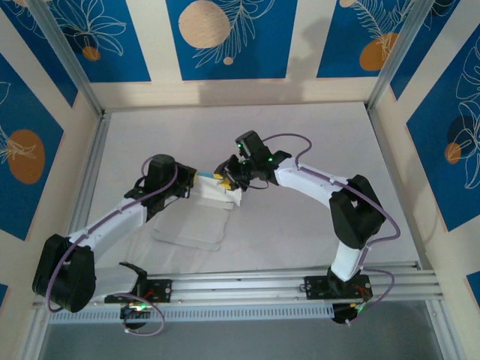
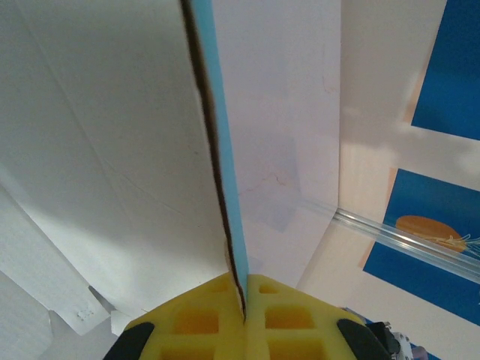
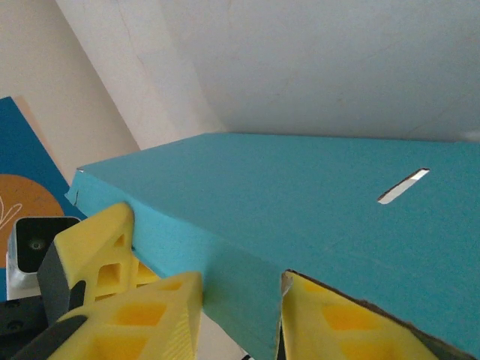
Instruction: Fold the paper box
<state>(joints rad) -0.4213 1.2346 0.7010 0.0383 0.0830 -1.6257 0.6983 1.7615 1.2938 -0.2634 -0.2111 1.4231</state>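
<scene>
- White table [image 1: 300, 142] with blue leaf-print panels [image 1: 225, 37] all round, and both arms reach in towards the middle.
- The paper box [image 1: 221, 196] sits mid-table, right between the two claws. It's partly folded and looks mostly white from above.
- Left claw [image 2: 245, 304]: the yellow fingers are pressed tight together on one edge of the card. The sheet runs straight out from the tips, white on one face and light blue on the other.
- Right claw [image 3: 240, 281]: the fingers are a bit apart, straddling a folded blue wall of the box. They're still closing on it, so I wouldn't call that pinching yet.
- A small slot [image 3: 403, 185] is cut in the blue face, well apart from those fingers.
</scene>
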